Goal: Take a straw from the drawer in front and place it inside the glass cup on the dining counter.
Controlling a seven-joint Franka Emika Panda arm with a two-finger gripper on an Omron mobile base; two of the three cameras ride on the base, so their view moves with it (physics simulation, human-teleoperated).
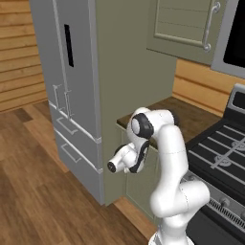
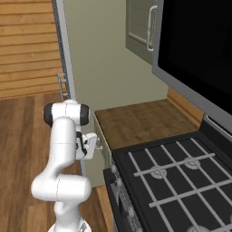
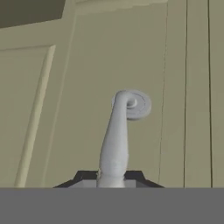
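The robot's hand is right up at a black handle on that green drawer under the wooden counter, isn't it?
Not quite: the handle is silver, not black, as the hand view shows. The rest holds: the hand is right up at it, on the green drawer under the wooden counter.

Warm brown wooden floor [image 1: 28, 182] with long planks. Wooden plank wall [image 1: 19, 52] at the back, same warm colour. Tall grey fridge [image 1: 72, 95] beside a green side panel [image 1: 129, 81]. Small brown countertop [image 2: 136, 122] next to a black stove [image 2: 176, 176] with grey grates. Green cupboard door [image 1: 184, 24] up high, with a silver handle [image 1: 210, 26]. Soft, even light everywhere.
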